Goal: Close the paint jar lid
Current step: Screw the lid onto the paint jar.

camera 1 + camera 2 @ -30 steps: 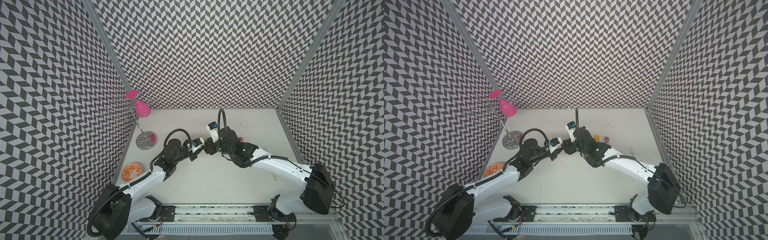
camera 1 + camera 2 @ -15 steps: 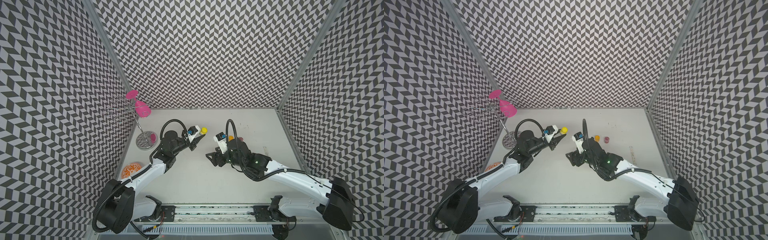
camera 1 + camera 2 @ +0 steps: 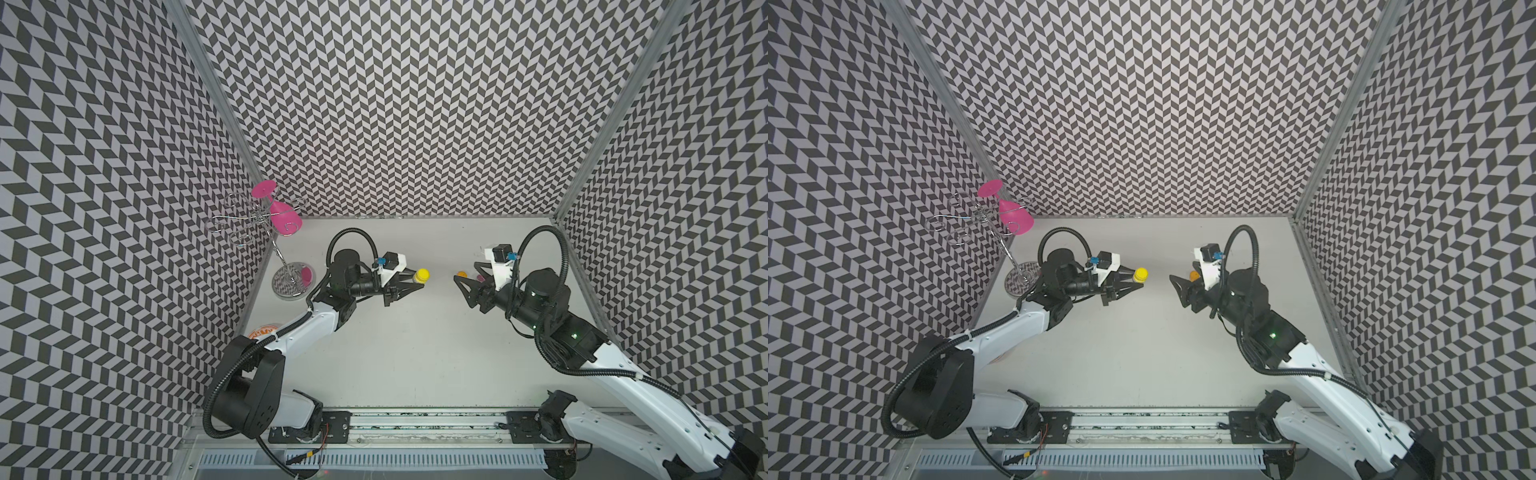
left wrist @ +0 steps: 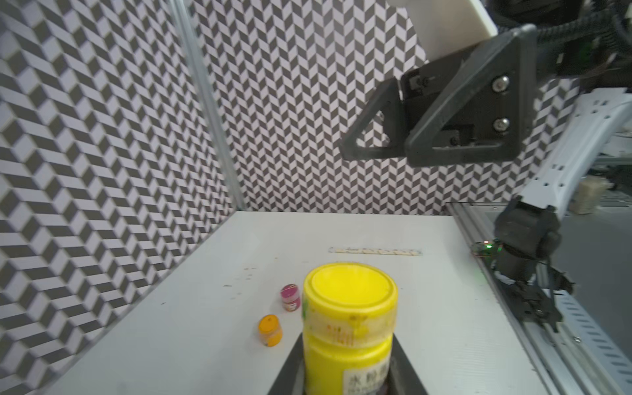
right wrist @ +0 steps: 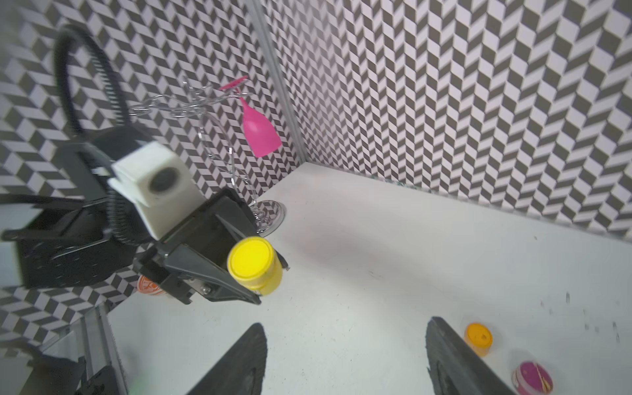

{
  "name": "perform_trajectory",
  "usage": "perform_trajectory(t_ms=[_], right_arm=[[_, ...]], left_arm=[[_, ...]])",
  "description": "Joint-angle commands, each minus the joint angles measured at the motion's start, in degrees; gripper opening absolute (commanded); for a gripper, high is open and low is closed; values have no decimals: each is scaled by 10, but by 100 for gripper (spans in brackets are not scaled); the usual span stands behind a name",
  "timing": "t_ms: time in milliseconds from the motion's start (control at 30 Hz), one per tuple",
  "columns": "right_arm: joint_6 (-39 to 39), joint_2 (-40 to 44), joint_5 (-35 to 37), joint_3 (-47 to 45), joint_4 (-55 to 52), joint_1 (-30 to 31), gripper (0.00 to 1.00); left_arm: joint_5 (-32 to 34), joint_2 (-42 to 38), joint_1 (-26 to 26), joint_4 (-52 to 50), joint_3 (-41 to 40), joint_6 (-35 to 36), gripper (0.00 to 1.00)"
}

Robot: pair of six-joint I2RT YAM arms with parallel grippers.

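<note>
The left hand [image 3: 417,280] pinches the yellow paint jar [image 3: 422,274], with its lid [image 4: 350,285] seated on top. Well apart to the jar's right, the right hand [image 5: 345,328] is spread and empty. Also to the jar's right, a small orange jar [image 5: 478,337] and a magenta jar [image 5: 531,378] stand on the desk [image 3: 415,353]. Left of the jar, by the wall, a wire rack [image 3: 284,284] holds a pink glass [image 3: 284,218].

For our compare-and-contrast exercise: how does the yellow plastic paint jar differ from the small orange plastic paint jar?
The yellow plastic paint jar is at most slightly bigger than the small orange plastic paint jar. The yellow jar is clamped in the left gripper; the orange jar stands free on the white table. Both are round, with tops matching their bodies.
</note>
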State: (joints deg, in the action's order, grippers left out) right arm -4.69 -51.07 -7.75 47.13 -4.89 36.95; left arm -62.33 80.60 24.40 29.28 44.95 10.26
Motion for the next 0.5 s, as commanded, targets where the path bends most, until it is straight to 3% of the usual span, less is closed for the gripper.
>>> perform_trajectory(t_ms=[0,167,467], right_arm=[[71,5,-101,-3,99,-1,72],[110,-37,-222,7,119,-1,62],[136,-75,-272,13,117,5,63]], left_arm=[[-115,-3,6,9,13,-15,27],[-136,1,12,4,16,-15,27],[-111,-8,13,-2,15,-5,27]])
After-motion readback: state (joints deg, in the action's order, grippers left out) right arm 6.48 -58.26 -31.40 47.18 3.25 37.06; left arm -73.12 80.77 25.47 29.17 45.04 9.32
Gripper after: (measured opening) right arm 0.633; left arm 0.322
